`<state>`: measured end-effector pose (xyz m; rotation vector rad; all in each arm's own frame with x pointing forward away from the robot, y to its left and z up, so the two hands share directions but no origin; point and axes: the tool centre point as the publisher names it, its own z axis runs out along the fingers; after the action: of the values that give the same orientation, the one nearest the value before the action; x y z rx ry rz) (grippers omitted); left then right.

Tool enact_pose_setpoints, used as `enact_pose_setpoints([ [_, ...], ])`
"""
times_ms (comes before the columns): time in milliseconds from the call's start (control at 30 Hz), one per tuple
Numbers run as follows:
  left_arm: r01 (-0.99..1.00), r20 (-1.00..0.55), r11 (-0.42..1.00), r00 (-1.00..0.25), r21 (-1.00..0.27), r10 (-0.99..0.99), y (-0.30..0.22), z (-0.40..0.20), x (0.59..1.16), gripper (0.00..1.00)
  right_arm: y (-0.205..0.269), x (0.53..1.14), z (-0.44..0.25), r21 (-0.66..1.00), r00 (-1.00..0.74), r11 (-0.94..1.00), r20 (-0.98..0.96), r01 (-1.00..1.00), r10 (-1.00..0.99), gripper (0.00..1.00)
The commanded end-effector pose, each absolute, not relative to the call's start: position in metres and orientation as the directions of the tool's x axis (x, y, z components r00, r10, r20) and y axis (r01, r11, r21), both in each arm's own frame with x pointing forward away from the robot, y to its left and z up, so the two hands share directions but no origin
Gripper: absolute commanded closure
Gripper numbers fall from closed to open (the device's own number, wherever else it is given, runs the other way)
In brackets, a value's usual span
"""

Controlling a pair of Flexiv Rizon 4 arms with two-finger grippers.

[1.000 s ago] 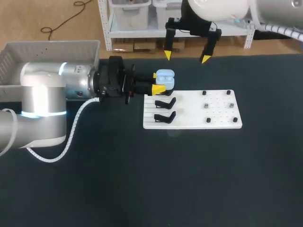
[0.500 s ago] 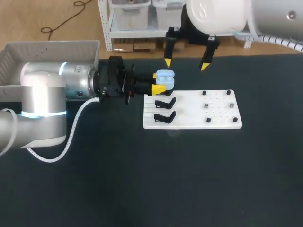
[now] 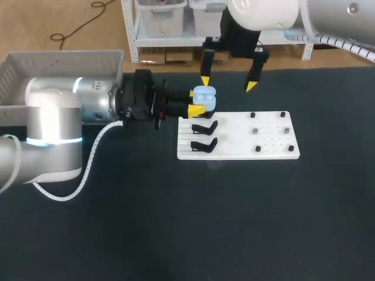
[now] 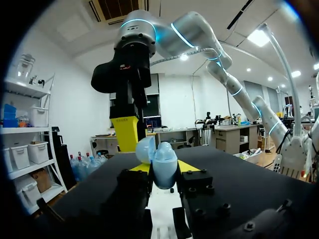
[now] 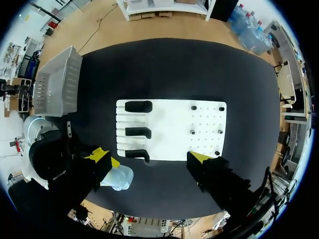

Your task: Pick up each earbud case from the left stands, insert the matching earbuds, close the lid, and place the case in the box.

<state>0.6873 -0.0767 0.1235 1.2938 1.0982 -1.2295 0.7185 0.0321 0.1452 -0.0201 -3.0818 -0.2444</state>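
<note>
A light-blue earbud case (image 3: 204,98) with its lid up is held just off the far left corner of the white board (image 3: 234,137); my left gripper (image 3: 194,102) is shut on it from both sides. The left wrist view has the case (image 4: 162,162) between the yellow tips of that gripper (image 4: 163,169). My right gripper (image 3: 227,83) hangs open above and just behind the case, one yellow fingertip (image 3: 204,80) close over it. Looking down from the right gripper (image 5: 152,158), the case (image 5: 117,178) lies beside one finger. Two black stands (image 3: 204,135) on the board's left part are empty.
Several small dark pegs or earbuds (image 3: 256,131) stand on the board's right half. A grey slatted box (image 3: 58,63) sits at the table's far left, behind my left arm (image 3: 55,117). Dark table surface (image 3: 234,222) stretches in front of the board.
My right gripper has come down and slightly left, closer to the case, staying open. The left gripper and the case have not moved.
</note>
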Motion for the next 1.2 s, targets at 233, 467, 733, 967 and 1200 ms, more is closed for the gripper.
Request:
enact_pose_setpoints([
  [233,0.994,-0.997,-0.086,0.073,0.075,-0.022,-0.076,0.123,0.687,1.00,0.030,0.704,0.143,0.161,-0.998,0.987,0.065,0.013,0.003,0.00],
  [467,0.994,-0.997,-0.086,0.073,0.075,-0.022,-0.076,0.123,0.687,1.00,0.027,0.703,0.145,0.156,-0.998,0.987,0.056,0.021,0.012,0.00],
  [733,0.994,-0.997,-0.086,0.073,0.075,-0.022,-0.076,0.123,0.687,1.00,0.017,0.693,0.168,0.145,-0.997,0.989,-0.070,0.002,0.013,0.00],
  [967,0.994,-0.997,-0.086,0.073,0.075,-0.022,-0.076,0.123,0.687,1.00,0.010,0.651,0.206,0.099,-0.972,0.993,-0.232,-0.070,-0.045,0.00],
  [1200,0.997,-0.998,-0.050,0.052,0.055,-0.044,-0.074,0.139,0.688,1.00,0.007,0.626,0.215,0.090,-0.948,0.990,-0.309,-0.112,-0.079,0.00],
])
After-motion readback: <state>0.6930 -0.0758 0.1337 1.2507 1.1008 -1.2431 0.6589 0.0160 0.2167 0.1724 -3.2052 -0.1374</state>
